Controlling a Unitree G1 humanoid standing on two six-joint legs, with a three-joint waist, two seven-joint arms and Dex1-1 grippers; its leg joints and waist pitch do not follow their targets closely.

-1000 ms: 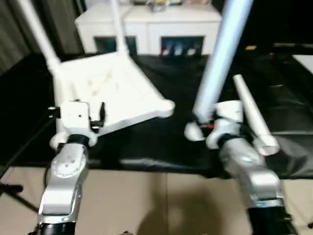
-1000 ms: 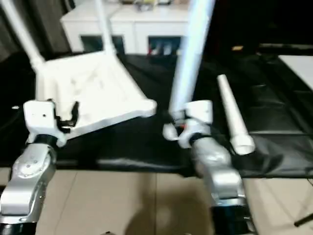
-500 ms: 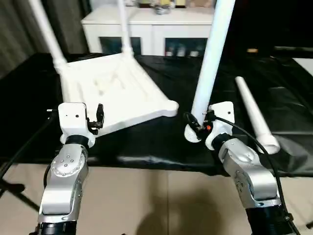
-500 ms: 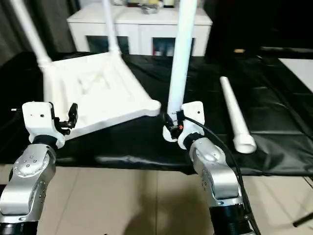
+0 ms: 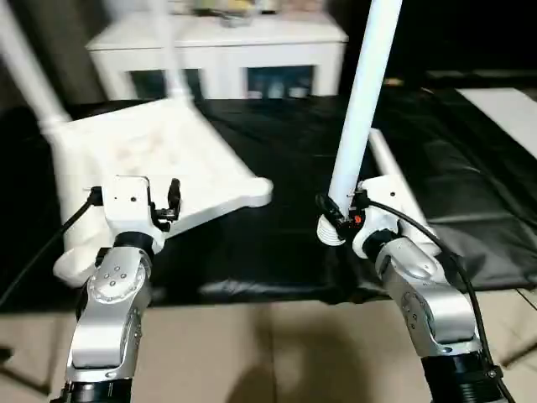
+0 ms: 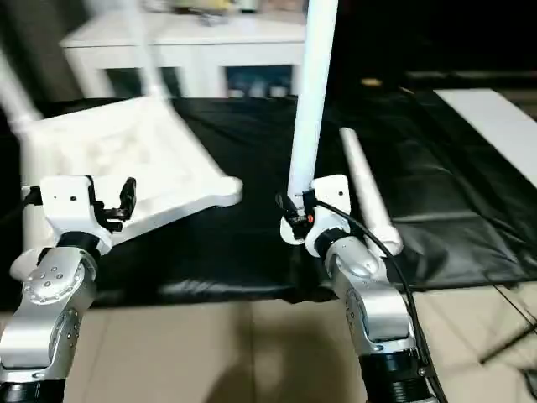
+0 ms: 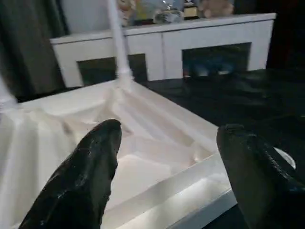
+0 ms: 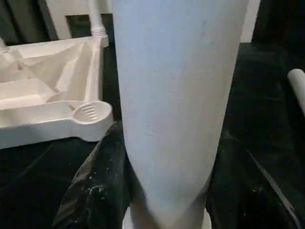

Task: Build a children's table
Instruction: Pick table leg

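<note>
The children's table top (image 5: 159, 159) lies upside down on the black cloth, ribbed side up. Two legs are screwed into it, one at the far left corner (image 5: 25, 67) and one at the back (image 7: 116, 43). Its near right corner socket (image 8: 90, 113) is empty. My right gripper (image 5: 336, 220) is shut on the thick lower end of a third white leg (image 5: 361, 109), holding it nearly upright to the right of that corner. My left gripper (image 5: 165, 201) stands open at the top's front edge, with nothing between its fingers (image 7: 95, 162). Another loose leg (image 6: 362, 189) lies behind my right wrist.
A white cabinet (image 5: 226, 50) with glass doors stands behind the cloth-covered platform (image 5: 285, 243). Pale tiled floor (image 5: 268, 353) lies below its front edge. A white panel (image 6: 495, 117) sits at the far right.
The camera has swung, shifting the whole picture left. The held leg stands a little more upright than a second ago. Both grippers keep their states.
</note>
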